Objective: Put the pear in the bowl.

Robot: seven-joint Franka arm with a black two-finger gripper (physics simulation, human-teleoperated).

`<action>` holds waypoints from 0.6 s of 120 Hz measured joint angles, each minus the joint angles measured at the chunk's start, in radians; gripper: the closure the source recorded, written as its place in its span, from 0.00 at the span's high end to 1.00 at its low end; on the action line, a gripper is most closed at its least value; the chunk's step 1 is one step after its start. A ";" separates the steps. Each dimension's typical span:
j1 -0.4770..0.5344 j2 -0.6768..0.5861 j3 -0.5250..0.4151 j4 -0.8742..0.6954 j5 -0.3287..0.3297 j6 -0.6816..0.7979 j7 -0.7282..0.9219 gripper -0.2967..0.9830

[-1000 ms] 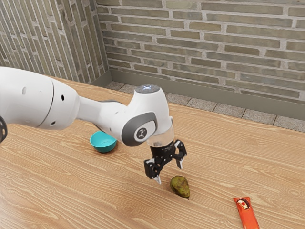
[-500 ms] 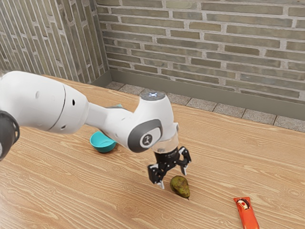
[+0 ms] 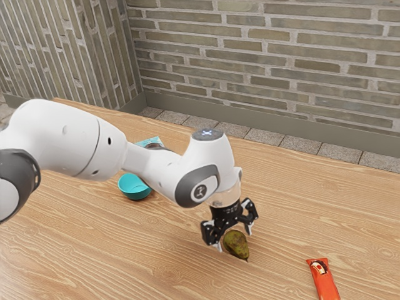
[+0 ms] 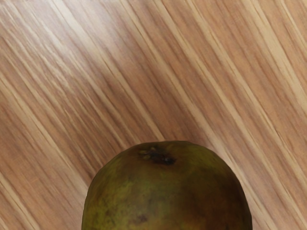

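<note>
Exterior view shows the gripper (image 3: 234,239) spread wide at the pear (image 3: 237,244), wrist view its dark dimple (image 4: 162,157)

Mottled green-brown pear (image 3: 235,244), turquoise bowl (image 3: 134,187), orange-red packet (image 3: 323,279), light-streaked brown wooden table (image 3: 150,250)

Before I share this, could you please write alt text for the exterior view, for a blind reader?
A white robot arm, jaws open, reaches down over a brownish-green pear on a wooden table. A turquoise bowl sits toward the view's left, and an orange packet lies at its lower right.
</note>
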 joint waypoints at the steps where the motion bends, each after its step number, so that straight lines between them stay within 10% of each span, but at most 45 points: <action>1: 0.000 0.001 0.000 0.001 0.000 0.001 0.001 0.77; 72: 0.003 0.041 0.000 0.008 -0.005 0.053 0.037 0.77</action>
